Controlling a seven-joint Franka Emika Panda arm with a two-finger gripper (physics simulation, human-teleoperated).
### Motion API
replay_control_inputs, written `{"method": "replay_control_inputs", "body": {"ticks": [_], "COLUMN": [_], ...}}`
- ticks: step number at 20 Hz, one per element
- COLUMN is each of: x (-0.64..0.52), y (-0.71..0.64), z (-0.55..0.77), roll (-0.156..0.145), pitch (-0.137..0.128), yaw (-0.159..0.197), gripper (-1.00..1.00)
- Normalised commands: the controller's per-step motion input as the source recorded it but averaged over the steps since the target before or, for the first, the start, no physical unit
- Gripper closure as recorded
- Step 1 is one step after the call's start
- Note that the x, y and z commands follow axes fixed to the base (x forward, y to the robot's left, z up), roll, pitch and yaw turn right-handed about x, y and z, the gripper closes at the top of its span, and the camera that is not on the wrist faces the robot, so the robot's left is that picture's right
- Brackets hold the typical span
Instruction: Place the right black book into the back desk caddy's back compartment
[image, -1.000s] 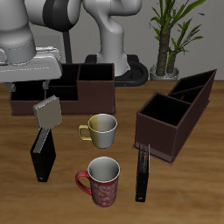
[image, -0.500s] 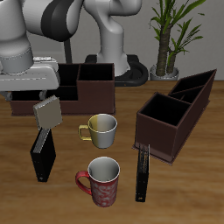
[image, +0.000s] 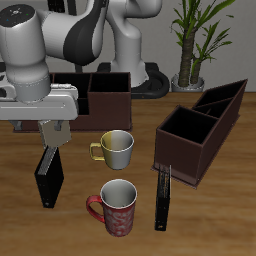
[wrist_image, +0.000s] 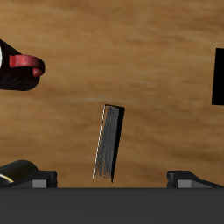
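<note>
In the exterior view the arm reaches forward over the wooden worktop (image: 225, 200), and the tool (image: 52, 131) hangs just above the right black book (image: 48, 176). The book stands upright on the worktop near the front edge, a small white mark low on its cover. From this side the two fingers are spread wide and apart from the book — their exact spread cannot be told here. Behind the arm lies the back desk caddy (image: 105, 95), long and dark brown with a taller block end; its back compartment (image: 79, 82) is partly hidden by the arm. A silver mug (image: 116, 148) with a yellowish handle stands beside the book, and a red patterned mug (image: 117, 206) nearer the front edge. A thin black book (image: 163, 198) stands upright in front of the slanted-wall caddy (image: 202, 127).

In the wrist view the black book (wrist_image: 108, 143) shows edge-on, tilted slightly, between the two finger bases — the tool is spread wide and holds nothing. The red mug (wrist_image: 17, 67) shows at one edge.
</note>
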Motion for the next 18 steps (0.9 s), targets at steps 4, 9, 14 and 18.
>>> {"method": "replay_control_inputs", "body": {"ticks": [4,9,14,18], "x": [0.03,0.03,0.04,0.13], "y": [0.01,-0.07,-0.03,-0.03], "z": [-0.22,-0.17,-0.31,-0.38], "roll": [-0.008,-0.024,-0.012,-0.048], "pitch": [0.003,-0.013,0.006,0.004], "yaw": [0.003,-0.033,-0.025,0.033], "gripper": [-1.00,-1.00,-1.00,-1.00]}}
